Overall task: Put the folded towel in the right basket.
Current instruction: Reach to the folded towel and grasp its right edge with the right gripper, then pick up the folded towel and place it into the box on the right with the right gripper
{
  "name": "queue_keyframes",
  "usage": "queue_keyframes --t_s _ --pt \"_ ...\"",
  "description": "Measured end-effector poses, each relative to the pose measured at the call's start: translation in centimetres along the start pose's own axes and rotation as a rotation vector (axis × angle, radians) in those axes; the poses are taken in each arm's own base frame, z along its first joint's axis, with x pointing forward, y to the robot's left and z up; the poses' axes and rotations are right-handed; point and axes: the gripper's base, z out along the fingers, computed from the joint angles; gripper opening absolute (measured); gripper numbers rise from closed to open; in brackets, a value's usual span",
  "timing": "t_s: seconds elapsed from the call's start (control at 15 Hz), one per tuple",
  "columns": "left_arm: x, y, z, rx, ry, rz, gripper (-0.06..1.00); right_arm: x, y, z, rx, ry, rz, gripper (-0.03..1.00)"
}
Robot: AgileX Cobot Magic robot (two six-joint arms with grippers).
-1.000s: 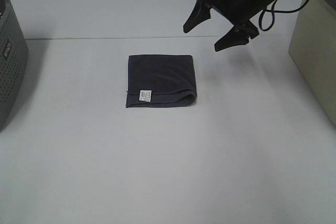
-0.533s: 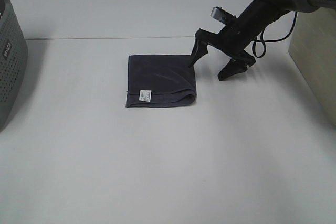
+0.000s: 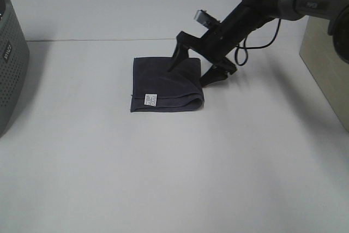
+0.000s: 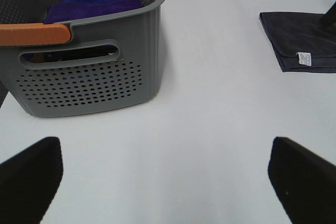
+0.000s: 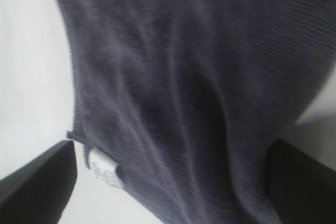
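The right gripper (image 3: 189, 75) has come down and left, onto the folded towel (image 3: 158, 80). Its jaws are wide open over the towel's edge.

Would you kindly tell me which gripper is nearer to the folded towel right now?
The right. The right gripper, open, straddles the far right corner of the folded towel. The left gripper, also open, sits near the grey basket, with bare table between it and the towel.
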Motion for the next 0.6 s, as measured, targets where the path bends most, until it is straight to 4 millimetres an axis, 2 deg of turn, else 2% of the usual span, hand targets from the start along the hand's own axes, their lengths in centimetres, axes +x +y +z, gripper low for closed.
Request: queue_keyframes --t_s 0.07,0.13,0.2,0.27,0.33,0.4,0.6 --pt "0.0 0.0 0.0 0.0 0.0 0.0 0.99 0.7 1.4 1.9 -0.041 0.016 0.007 0.89" --pt "0.0 0.0 0.0 0.0 0.0 0.0 0.99 1.2 2.5 3.4 -0.062 0.024 0.016 0.82" --pt "0.0 0.0 0.0 0.0 0.0 0.0 0.99 1.7 3.2 4.8 -0.065 0.026 0.021 0.62" --pt "0.0 0.0 0.0 0.0 0.0 0.0 0.99 2.1 3.6 6.1 -0.055 0.018 0.029 0.14" --pt "0.0 0.0 0.0 0.0 0.0 0.0 0.99 2.1 3.6 6.1 -0.055 0.018 0.029 0.14" --pt "0.0 0.0 0.0 0.0 0.0 0.0 0.99 2.2 3.7 6.2 -0.056 0.02 0.027 0.07" --pt "0.0 0.0 0.0 0.0 0.0 0.0 0.99 2.2 3.7 6.2 -0.057 0.022 0.028 0.07"
